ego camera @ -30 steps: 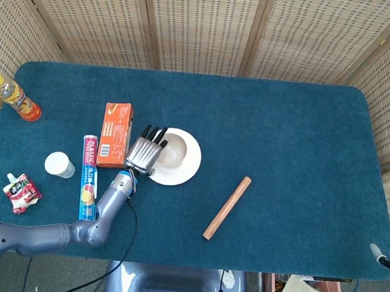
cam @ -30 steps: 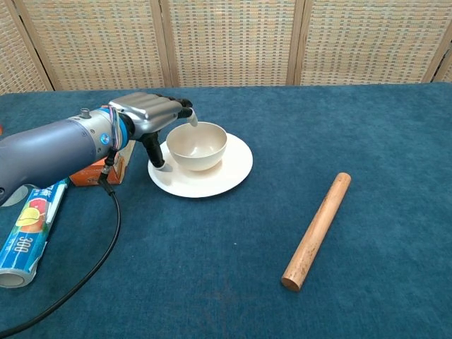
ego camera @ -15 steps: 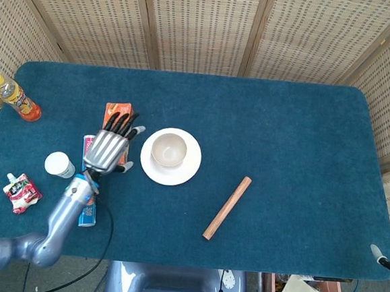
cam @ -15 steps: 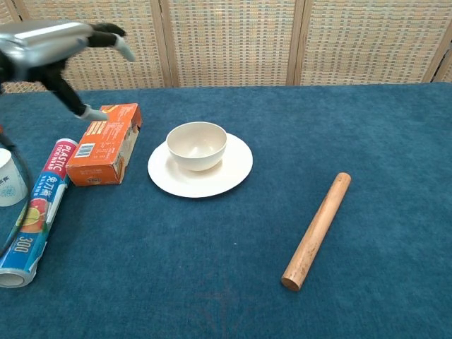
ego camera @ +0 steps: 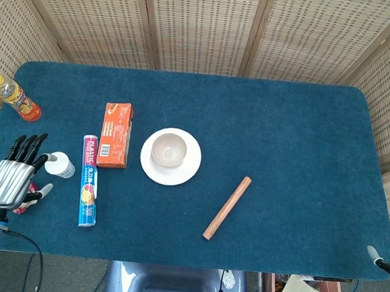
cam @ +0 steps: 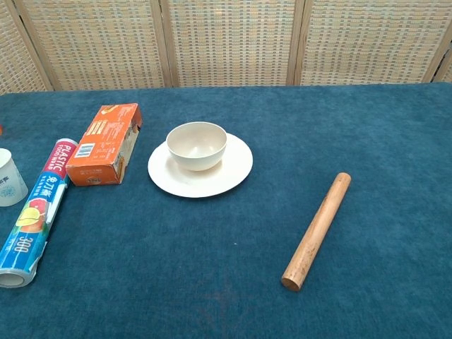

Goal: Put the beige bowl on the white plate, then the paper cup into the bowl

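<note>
Beige bowl [ego camera: 168,149] sits on plate [ego camera: 171,156]. Left robot hand [ego camera: 8,175], open & empty, is higher than cup [ego camera: 58,164]: come down, wrap it w/ light squeeze, lift straight.

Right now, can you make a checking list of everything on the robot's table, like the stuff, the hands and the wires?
Surface: blue table, carpet-like cover.
Job's things: beige bowl sits on the white plate; paper cup stands upright near the left edge, not in the bowl.
Clutter: orange box, plastic wrap roll, wooden rolling pin, drink bottle, red pouch partly hidden under the left hand.
Hands: left hand empty, fingers spread, higher than the cup; right hand partly in view at the right edge.
Cables: a dark cable below the left arm.
Surroundings: woven screens behind the table.
</note>
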{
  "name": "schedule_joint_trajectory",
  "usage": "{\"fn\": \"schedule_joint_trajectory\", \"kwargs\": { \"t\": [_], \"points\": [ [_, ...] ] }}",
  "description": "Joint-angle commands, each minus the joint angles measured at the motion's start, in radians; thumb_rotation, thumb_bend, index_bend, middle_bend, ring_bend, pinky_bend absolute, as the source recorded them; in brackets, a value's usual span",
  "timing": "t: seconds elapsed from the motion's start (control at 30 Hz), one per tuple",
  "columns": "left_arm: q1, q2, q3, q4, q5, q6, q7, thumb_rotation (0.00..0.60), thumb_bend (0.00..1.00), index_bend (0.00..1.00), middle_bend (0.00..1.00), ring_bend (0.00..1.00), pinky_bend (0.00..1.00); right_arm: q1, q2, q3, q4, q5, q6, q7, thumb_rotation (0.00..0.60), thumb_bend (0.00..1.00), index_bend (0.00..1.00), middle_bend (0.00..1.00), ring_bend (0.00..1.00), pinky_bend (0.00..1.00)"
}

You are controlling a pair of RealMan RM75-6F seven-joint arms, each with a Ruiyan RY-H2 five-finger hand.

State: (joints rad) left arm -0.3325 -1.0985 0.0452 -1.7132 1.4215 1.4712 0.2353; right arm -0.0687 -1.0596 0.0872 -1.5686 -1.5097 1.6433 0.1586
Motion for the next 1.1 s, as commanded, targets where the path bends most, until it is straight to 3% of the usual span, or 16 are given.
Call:
{"fn": "schedule_joint_trajectory", "kwargs": {
  "t": [0.03, 0.37, 0.6, 1.1],
  "points": [
    [0.037, 0.002, 0.024, 0.078, 0.011, 0.010, -0.066, 0.600, 0.23, 0.35, 0.00, 0.00, 0.00, -0.001, 0.000, -0.001, -0.002, -0.003, 0.003, -0.003, 0.600, 0.17, 0.00, 0.00, 0.00, 0.00],
    [0.039, -0.065, -0.019, 0.260, -0.066, -0.110, -0.163, 0.600, 0.28, 0.40, 0.00, 0.00, 0.00, -0.002, 0.001, -0.005, -0.005, -0.010, 0.004, -0.007, 0.600, 0.17, 0.00, 0.00, 0.00, 0.00],
    [0.014, -0.131, -0.052, 0.356, -0.105, -0.196, -0.151, 0.600, 0.30, 0.42, 0.00, 0.00, 0.00, -0.002, 0.003, -0.005, -0.005, -0.010, 0.004, -0.003, 0.600, 0.17, 0.00, 0.00, 0.00, 0.00],
    [-0.018, -0.217, -0.084, 0.429, -0.139, -0.296, -0.093, 0.600, 0.32, 0.44, 0.00, 0.00, 0.00, -0.004, 0.004, -0.006, -0.001, -0.013, 0.008, 0.010, 0.600, 0.17, 0.00, 0.00, 0.00, 0.00]
  ]
}}
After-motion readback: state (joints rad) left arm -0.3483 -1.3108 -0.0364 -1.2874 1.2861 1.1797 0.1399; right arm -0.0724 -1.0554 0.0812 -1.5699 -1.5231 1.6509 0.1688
